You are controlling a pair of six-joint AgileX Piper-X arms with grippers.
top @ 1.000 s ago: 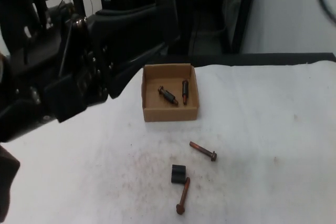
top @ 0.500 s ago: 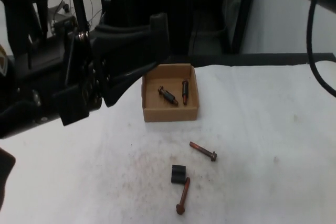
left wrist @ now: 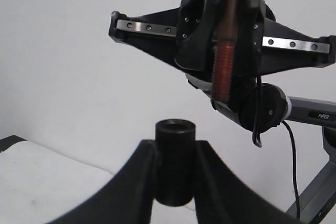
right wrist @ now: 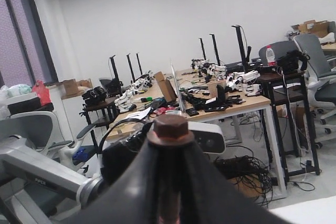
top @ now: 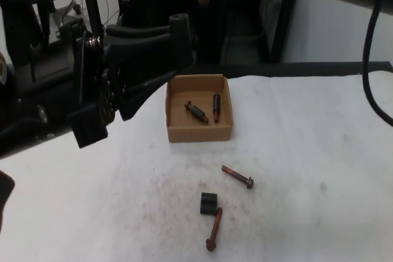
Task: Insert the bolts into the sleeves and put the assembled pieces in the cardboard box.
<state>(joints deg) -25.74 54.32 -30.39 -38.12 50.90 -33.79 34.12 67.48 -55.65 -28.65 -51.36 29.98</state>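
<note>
Lining up the insertion looks like the step in hand. The left gripper (left wrist: pixel 176 149) is clamped on an upright sleeve (left wrist: pixel 175 166), its mouth facing up. The right gripper (right wrist: pixel 169 153) pinches a bolt (left wrist: pixel 223 66) near its head, threads pointing down. The tip hangs just above the sleeve, apart from it and to one side of the bore — so centre it over the mouth, square the shank to the sleeve, then lower gently. Well below the sleeve sits the cardboard box (top: pixel 198 132) with two assembled pieces (top: pixel 196 112). Farther off lie two loose bolts (top: pixel 237 177) and two spare sleeves (top: pixel 209 203).
</note>
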